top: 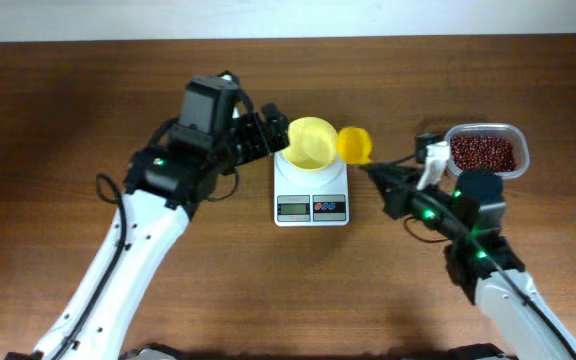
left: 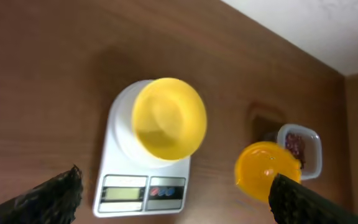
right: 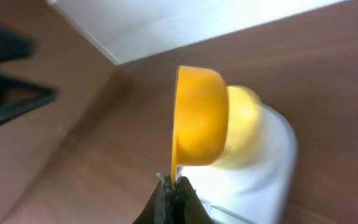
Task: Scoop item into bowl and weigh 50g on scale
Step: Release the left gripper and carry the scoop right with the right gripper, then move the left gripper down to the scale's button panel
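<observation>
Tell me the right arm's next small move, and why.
Probably swing the scoop over to the tub of beans: the right gripper holds it beside the bowl on the scale, and both scoop and bowl look empty.

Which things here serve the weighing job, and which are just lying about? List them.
Job in hand:
- beans in the clear tub
- yellow bowl, sitting on the scale
- orange scoop, held by the right end effector

Just there:
- wooden table; I see no other loose item
</observation>
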Motion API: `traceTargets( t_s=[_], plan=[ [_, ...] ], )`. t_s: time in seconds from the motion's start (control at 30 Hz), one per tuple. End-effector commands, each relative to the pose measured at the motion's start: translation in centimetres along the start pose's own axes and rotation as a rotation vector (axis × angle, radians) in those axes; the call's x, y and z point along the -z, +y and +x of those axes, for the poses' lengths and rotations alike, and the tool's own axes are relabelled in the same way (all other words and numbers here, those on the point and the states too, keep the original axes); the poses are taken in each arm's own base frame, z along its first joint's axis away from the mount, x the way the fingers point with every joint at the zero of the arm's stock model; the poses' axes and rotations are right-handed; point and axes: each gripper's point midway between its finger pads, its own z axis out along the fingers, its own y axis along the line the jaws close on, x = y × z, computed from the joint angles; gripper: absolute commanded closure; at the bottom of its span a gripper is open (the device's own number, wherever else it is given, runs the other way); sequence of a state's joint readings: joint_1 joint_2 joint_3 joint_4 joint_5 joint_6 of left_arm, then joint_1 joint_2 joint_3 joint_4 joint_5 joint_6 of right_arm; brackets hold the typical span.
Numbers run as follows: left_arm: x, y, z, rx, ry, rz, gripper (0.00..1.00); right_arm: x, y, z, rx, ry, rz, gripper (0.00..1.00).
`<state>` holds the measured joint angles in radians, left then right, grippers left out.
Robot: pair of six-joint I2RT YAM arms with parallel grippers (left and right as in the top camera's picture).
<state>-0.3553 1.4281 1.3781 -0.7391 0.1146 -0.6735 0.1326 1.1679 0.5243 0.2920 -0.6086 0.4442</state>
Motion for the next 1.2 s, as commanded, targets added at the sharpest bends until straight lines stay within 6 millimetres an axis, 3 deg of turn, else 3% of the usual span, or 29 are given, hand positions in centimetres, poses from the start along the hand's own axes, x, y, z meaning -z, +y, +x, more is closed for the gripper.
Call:
traceTargets(
  t_s=[0.0,0.1,0.3,0.33,0.37,0.4,0.5,0.67,0.73,0.83,0.93,1.07,1.17],
  plan=[
    [1.0,1.0,-0.8,-0.010,-0.031,-0.052,0.01,1.9,0.1,-4.2,0.120,-0.044,0.065,0.96],
    [1.2,2.3,-1.2,-0.009,-0.064,-0.121,0.01,3.6,0.8,-5.4,0.149,0.048,0.152,0.96],
    [1.1,2.5,-0.8,-0.009,-0.047,-0.131,0.00,6.9,2.9,-7.0,0.139,0.141,0.247,0.96],
    [1.1,2.5,-0.1,-0.011,-0.017,-0.132,0.13,7.3,3.5,-7.7,0.157,0.114,0.244,0.96],
    [1.1,2.7,0.6,-0.016,0.007,-0.145,0.42,7.8,4.0,-8.5,0.180,0.077,0.252,0.96],
    [1.1,2.8,1.2,-0.020,0.026,-0.153,0.61,8.2,4.3,-9.3,0.201,0.042,0.261,0.96],
    [1.1,2.3,2.8,-0.047,0.071,-0.158,0.98,8.3,5.2,-11.1,0.204,-0.040,0.239,0.96],
    [0.9,-1.0,5.8,-0.170,0.110,-0.109,1.00,7.5,5.2,-12.5,0.174,-0.085,0.220,0.96],
    [0.5,-1.8,6.9,-0.343,0.103,-0.138,1.00,7.1,4.8,-12.5,0.171,-0.080,0.222,0.96],
    [-0.8,-2.4,8.6,-0.454,0.129,-0.169,1.00,6.6,4.3,-12.4,0.165,-0.071,0.225,0.96],
    [-3.3,-2.0,10.5,-0.492,0.186,-0.221,1.00,6.1,3.8,-12.2,0.157,-0.057,0.230,0.96],
    [-8.0,0.4,13.7,-0.507,0.334,-0.302,1.00,6.0,3.0,-12.7,0.161,-0.076,0.266,0.96],
    [-9.5,1.1,14.5,-0.512,0.362,-0.327,1.00,6.3,2.1,-13.3,0.163,-0.102,0.324,0.96]
  ],
)
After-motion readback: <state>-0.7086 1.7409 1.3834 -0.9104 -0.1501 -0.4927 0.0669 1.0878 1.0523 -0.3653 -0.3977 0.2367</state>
